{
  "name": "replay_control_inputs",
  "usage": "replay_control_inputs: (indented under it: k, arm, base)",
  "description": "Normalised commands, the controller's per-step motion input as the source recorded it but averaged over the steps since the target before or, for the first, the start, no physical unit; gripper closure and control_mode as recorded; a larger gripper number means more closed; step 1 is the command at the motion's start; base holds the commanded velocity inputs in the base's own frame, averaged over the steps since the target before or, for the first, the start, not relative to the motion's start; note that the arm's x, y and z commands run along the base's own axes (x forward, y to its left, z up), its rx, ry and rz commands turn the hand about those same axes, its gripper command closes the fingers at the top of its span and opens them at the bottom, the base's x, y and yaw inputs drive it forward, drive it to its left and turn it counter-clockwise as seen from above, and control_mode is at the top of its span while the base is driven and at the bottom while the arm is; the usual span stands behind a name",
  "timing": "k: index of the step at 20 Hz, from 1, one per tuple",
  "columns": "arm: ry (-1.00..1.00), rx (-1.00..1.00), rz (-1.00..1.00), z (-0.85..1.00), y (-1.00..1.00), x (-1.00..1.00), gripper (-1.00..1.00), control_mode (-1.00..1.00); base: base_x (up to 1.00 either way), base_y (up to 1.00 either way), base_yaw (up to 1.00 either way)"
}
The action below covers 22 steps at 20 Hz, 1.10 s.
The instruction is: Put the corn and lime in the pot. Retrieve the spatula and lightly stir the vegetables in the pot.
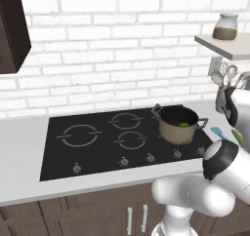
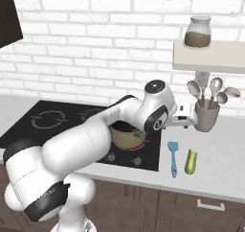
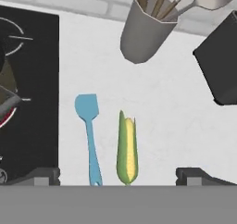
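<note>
1. The stove (image 1: pixel 88 147) is set into the surface (image 2: pixel 225 173); the pot (image 1: pixel 178 124) sits on its right-hand burner, with the lime (image 1: pixel 184 125) already inside.
2. The spatula (image 3: pixel 90 135) lies flat on the surface to the right of the stove, handle parallel to the corn (image 3: pixel 126 149), which is just beside it and apart.
3. The end effector (image 3: pixel 118 174) hangs above these two, fingers spread wide with nothing between them.
4. The utensil cup (image 2: pixel 206 115) stands further back, holding spoons.
5. Risk, in my judgement: the corn and spatula lie so close that a descending finger could land on the spatula or knock it aside; the rounded cob may also roll out of a shallow pinch.
6. Obscured: in the right base view the arm covers part of the pot; the lower ends of corn and spatula are cut off in the hand view.
</note>
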Motion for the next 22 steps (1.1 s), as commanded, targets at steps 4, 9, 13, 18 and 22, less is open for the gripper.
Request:
replay_control_inputs:
  k: [4,9,13,18,22]
  arm:
    - [0.03,0.05,-0.02,-0.23,-0.64,0.0,-1.0,-1.0]
    - [0.03,0.06,0.0,-0.44,-0.51,0.03,-1.0,-1.0]
    - [0.02,0.03,0.0,-0.56,-0.3,-0.01,-1.0,-1.0]
    - [0.05,0.05,0.0,-0.56,0.01,-0.19,-1.0,-1.0]
    - [0.09,0.03,0.01,-0.57,0.01,0.0,-1.0,-1.0]
  base:
    - [0.0,0.0,0.0]
    - [0.0,0.0,0.0]
    - [0.0,0.0,0.0]
    - [0.0,0.0,0.0]
    - [0.0,0.0,0.0]
